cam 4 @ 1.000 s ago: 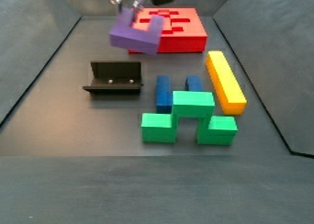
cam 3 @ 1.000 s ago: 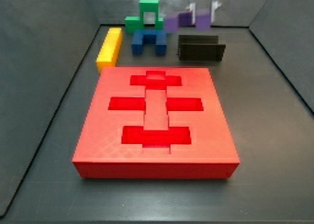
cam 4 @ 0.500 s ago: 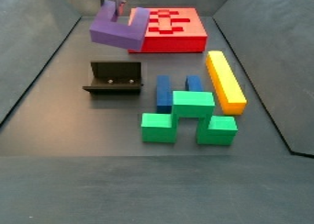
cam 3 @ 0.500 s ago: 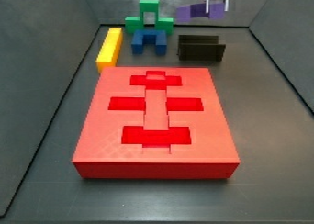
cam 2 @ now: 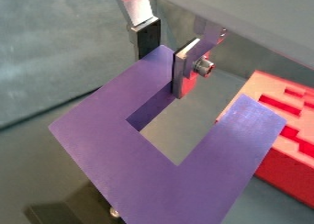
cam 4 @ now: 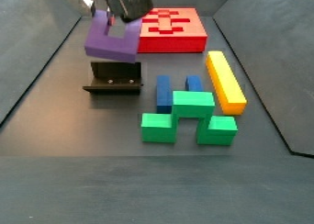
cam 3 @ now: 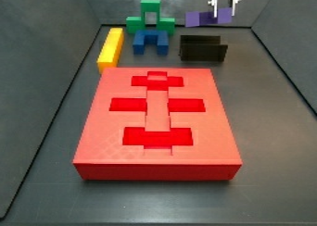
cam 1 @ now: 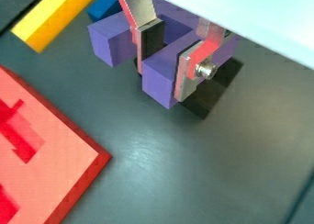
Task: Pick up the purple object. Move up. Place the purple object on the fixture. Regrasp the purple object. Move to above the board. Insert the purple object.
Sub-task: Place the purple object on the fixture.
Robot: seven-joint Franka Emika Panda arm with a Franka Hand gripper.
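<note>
Your gripper [cam 4: 114, 15] has carried the purple block [cam 4: 110, 39] sideways; it now hangs over the black fixture [cam 4: 113, 78], fingers clamped on one prong. Lowering onto the fixture looks next.

Side view from the near end of the big flat red slab [cam 3: 156, 119] looks down its length toward the small black angular holder [cam 3: 202, 49] at the back. Other side view sits opposite — red slab [cam 4: 172, 29] far, holder [cam 4: 114, 78] mid-frame. Both wrist views are close in, looking past the tool [cam 1: 170, 46] [cam 2: 166, 51] holding the purple U-shaped plastic block [cam 1: 153, 55] [cam 2: 153, 140] above the worktop [cam 1: 196, 163] — both catch a corner of the slab.
</note>
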